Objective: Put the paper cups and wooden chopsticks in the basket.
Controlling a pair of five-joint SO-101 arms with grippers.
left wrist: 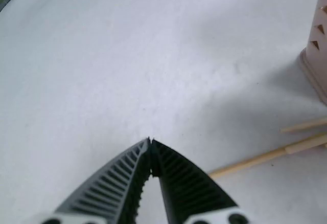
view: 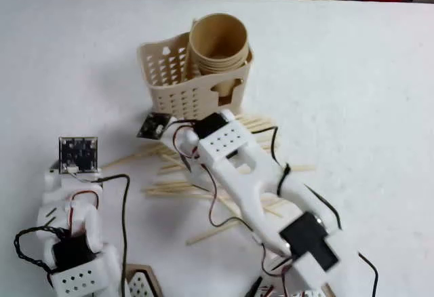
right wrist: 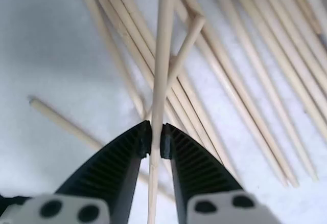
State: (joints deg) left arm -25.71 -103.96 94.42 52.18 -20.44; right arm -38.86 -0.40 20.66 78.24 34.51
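A cream slotted basket [view: 169, 80] stands at the table's back middle with stacked paper cups [view: 218, 41] inside it. Wooden chopsticks [view: 203, 188] lie scattered on the white table in front of it, partly under an arm. In the right wrist view my right gripper [right wrist: 156, 139] is shut on one chopstick [right wrist: 164, 55], held just over the pile [right wrist: 245, 81]. My left gripper [left wrist: 150, 143] is shut with nothing in it, low over bare table, with the basket's corner [left wrist: 317, 55] and two chopsticks [left wrist: 276, 155] off to one side.
The left arm [view: 74, 222] sits folded at the table's front left. The right arm [view: 258, 182] stretches from the front edge toward the basket. Open white table lies to the far left and right.
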